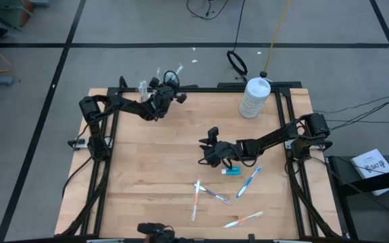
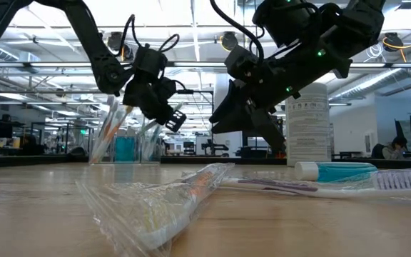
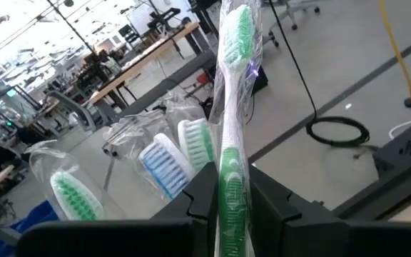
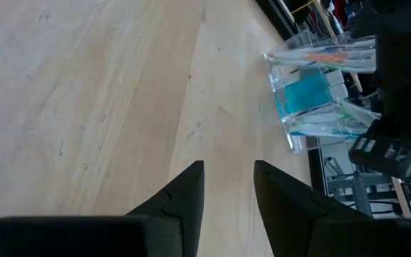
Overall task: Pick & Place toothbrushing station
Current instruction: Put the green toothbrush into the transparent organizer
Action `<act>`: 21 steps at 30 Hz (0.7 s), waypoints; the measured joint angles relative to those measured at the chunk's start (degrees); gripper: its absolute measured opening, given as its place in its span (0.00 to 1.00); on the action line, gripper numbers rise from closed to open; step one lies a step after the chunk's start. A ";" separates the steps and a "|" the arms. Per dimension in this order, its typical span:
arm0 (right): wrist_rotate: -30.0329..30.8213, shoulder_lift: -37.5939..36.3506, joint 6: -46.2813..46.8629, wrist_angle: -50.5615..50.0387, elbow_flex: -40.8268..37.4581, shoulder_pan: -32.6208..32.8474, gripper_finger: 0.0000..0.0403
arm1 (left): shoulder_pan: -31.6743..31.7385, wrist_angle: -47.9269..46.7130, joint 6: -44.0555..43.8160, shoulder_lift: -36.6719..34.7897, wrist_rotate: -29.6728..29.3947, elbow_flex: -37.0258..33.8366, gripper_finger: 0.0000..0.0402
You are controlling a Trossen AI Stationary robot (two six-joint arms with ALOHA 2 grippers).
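A small clear plastic cup [image 1: 143, 87] stands at the table's far left edge. It holds a teal tube [image 4: 307, 91] and several wrapped toothbrushes [image 3: 164, 160], heads up. My left gripper [image 1: 165, 92] is just right of the cup, shut on a green toothbrush [image 3: 235, 86] in a clear wrapper. My right gripper [image 1: 211, 152] hovers open over the table's middle with nothing between its fingers [image 4: 228, 187]. More wrapped toothbrushes [image 1: 202, 193] [image 1: 249, 181] [image 1: 244, 219] and a teal toothpaste tube [image 1: 231, 172] lie flat on the near right part. My left gripper pinches the wrapped green toothbrush by its handle [image 3: 231, 187] between the two fingers, which lie across it. The bristle head [image 3: 238, 36] sticks out well past the fingertips, beside the brushes in the cup. The gripper hides the handle's other end.
A large white bottle [image 1: 254, 98] stands at the far right. Black frame rails [image 1: 286, 115] run along the table's edges. Bare wood [image 1: 147, 169] lies between the cup and the loose brushes. One wrapped brush [image 2: 166, 203] lies close to the near edge.
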 joint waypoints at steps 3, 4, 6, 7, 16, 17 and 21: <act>0.01 -0.02 0.02 0.12 0.00 0.00 0.28 | 0.19 -1.37 0.58 -0.02 0.05 0.02 0.13; 0.02 -0.01 0.02 0.33 0.00 0.00 0.28 | 0.36 -1.74 0.37 -0.02 0.14 0.02 0.13; 0.00 0.00 0.02 0.40 0.00 0.00 0.28 | 0.93 -2.68 -0.69 -0.02 0.15 0.03 0.14; 0.00 -0.01 0.02 0.40 0.00 0.00 0.28 | 1.24 -3.04 -1.75 -0.04 0.11 0.04 0.15; 0.00 0.00 0.04 0.40 0.00 0.00 0.28 | 1.45 -3.46 -4.48 -0.04 -0.73 0.04 0.30; 0.00 -0.02 0.04 0.40 0.00 0.00 0.28 | 1.19 -3.42 -4.44 -0.04 -1.31 0.04 0.30; 0.01 0.00 0.06 0.40 0.00 0.01 0.28 | 0.61 -3.37 -4.22 -0.04 -2.30 0.04 0.20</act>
